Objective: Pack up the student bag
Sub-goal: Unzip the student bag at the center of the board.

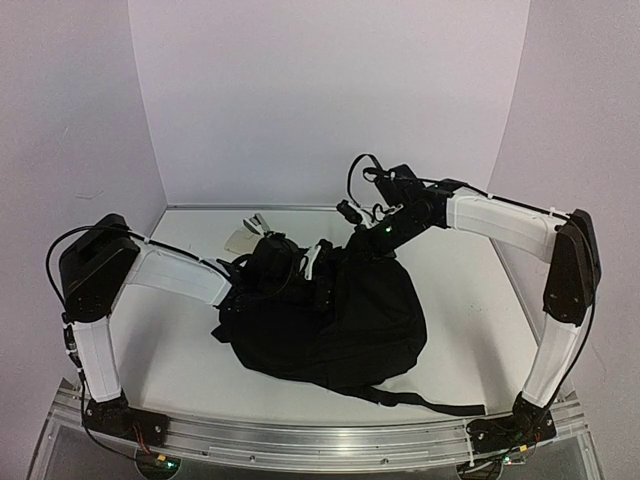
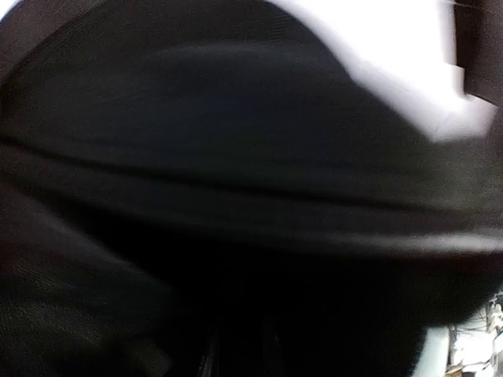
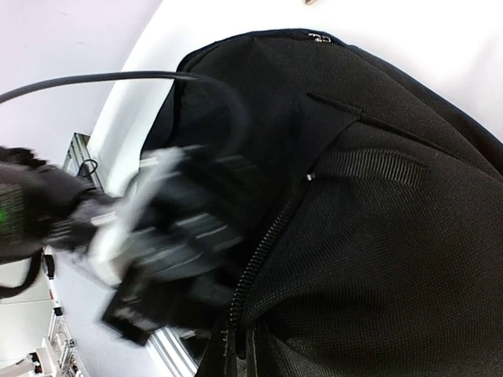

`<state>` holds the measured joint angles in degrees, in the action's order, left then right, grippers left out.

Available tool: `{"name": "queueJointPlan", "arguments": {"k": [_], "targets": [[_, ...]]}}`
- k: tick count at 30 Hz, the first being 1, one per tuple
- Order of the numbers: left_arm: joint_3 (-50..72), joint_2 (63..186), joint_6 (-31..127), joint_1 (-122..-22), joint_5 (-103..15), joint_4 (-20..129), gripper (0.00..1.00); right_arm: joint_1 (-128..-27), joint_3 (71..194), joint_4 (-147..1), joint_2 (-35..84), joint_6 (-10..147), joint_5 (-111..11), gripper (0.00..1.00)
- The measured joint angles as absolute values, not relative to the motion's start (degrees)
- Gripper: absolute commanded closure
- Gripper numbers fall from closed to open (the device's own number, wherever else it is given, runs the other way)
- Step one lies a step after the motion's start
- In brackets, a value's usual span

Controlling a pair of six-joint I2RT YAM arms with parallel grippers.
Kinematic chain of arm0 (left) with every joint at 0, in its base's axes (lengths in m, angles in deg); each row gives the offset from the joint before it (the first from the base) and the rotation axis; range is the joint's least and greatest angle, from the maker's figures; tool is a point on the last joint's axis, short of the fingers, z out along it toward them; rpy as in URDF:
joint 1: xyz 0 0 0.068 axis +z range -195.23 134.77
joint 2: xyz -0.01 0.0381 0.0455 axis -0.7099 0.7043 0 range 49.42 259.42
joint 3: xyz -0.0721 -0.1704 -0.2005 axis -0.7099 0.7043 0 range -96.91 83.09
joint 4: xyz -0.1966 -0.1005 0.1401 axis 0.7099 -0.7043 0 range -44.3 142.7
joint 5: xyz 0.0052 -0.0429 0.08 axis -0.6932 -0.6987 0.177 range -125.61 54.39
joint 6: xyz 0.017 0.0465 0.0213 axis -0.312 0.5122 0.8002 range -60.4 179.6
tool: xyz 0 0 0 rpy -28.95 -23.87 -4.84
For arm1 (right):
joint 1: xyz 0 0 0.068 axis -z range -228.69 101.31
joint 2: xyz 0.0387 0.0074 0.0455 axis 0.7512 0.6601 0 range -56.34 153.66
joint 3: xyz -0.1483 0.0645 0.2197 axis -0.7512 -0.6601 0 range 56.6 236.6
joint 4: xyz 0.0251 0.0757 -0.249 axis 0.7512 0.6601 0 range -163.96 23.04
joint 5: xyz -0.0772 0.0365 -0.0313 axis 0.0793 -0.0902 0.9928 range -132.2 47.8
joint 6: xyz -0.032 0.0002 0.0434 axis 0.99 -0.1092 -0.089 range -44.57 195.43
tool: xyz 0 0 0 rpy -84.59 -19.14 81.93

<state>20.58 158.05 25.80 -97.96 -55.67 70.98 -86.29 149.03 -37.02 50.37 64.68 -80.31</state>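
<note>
Black student bag [image 1: 340, 320] touches closed right tool [image 1: 346, 246]; left tool [image 1: 283, 264] opening unclear

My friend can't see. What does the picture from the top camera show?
A big black backpack lies in the middle of a white table. The left arm and the right arm, both white, reach its far end from either side. One strap trails toward the near edge.

surface: white table [image 1: 470, 300] | on it: black student bag [image 1: 340, 320], centre | pale flat item [image 1: 243, 240], rear-left
</note>
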Motion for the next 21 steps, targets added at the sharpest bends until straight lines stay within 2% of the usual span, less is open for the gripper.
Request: {"name": "queueJointPlan", "arguments": {"k": [4, 7, 9, 11, 16, 19, 21], "targets": [[17.2, 160.9, 24.3, -96.8, -56.4, 69.9, 0.79, -84.4, 149.0, -37.0, 50.1, 64.7, -82.1, 1.00], [13.5, 163.1, 23.9, -96.2, -56.3, 68.0, 0.75, -82.5, 148.5, -37.1, 49.2, 64.8, -82.6, 1.00], [11.5, 164.2, 23.8, -96.1, -56.4, 67.2, 0.67, -81.5, 147.7, -37.3, 48.3, 65.1, -82.4, 1.00], [10.1, 164.6, 24.2, -96.0, -56.5, 66.4, 0.55, -80.9, 146.7, -37.6, 47.6, 65.9, -82.0, 0.99], [9.6, 162.6, 26.6, -96.1, -56.1, 62.8, 0.25, -80.7, 145.2, -38.7, 47.4, 67.3, -82.0, 0.70], [9.7, 157.7, 28.1, -95.8, -53.4, 56.9, 0.10, -80.7, 144.9, -38.8, 47.4, 68.2, -81.9, 0.43], [9.7, 153.5, 29.1, -95.4, -51.3, 53.3, 0.04, -80.7, 144.9, -38.9, 47.3, 68.9, -81.6, 0.28]]}}
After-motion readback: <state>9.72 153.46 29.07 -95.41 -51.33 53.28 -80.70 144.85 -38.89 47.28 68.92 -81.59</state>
